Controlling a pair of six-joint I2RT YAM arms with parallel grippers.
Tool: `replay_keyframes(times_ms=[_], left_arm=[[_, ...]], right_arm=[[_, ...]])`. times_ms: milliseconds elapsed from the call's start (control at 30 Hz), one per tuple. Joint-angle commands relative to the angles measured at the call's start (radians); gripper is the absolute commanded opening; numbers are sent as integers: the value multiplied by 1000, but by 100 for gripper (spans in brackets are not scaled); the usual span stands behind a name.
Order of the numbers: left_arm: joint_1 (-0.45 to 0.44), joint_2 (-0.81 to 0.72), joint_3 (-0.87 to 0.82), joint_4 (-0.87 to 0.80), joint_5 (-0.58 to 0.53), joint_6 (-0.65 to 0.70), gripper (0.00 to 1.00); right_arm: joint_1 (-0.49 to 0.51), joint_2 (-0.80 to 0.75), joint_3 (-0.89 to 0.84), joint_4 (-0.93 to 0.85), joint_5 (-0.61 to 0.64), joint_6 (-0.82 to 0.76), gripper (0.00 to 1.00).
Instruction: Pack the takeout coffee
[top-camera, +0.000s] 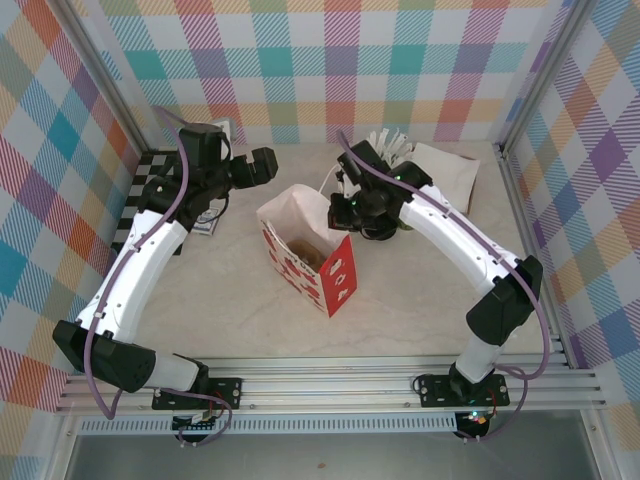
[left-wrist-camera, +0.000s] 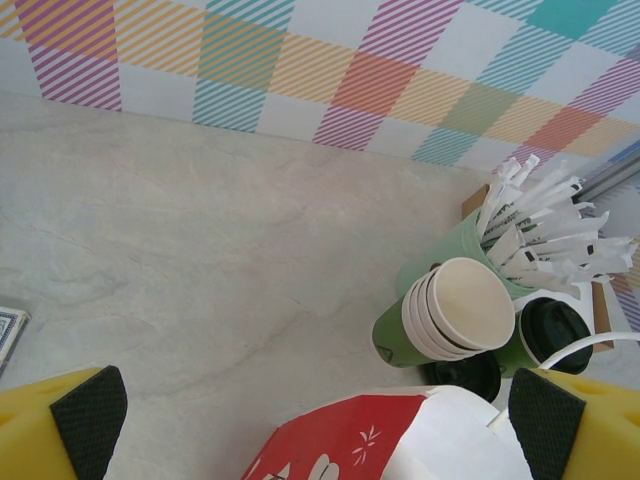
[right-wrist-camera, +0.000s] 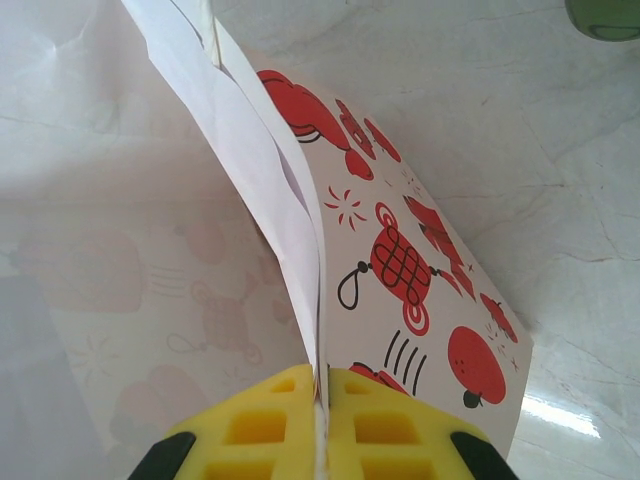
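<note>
Pinching the rim of the open paper bag (right-wrist-camera: 400, 250), the right gripper (right-wrist-camera: 322, 400) clamps tight; the left gripper (left-wrist-camera: 317, 412) spreads wide. The coffee cup (left-wrist-camera: 553, 335) stands outside it, beside stacked cups (left-wrist-camera: 450, 315), with open table (left-wrist-camera: 200, 250) alongside.

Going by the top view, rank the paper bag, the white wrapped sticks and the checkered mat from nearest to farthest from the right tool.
1. Paper bag: mid-table, its edge pinched in the right tool.
2. White wrapped sticks: just behind the tool.
3. Checkered mat: far left side.
</note>
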Motion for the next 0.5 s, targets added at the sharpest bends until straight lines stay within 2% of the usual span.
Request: replay_keyframes(times_ms=[0,133,300,467], left_arm=[[16,0,-8,-14,-34,-18,100],[17,-9,-17,-22,-92,-26,100],[18,-9,-23,-24,-87,-23,100],[18,-3,-26,-17,-90,-23,100]], right_arm=[[11,-33,-5,27,54,63,0],[25,-42,-25,37,101,96,0],[36,-81,-77,98,140,124,0],[37,-48,-27,46,114,13,20]])
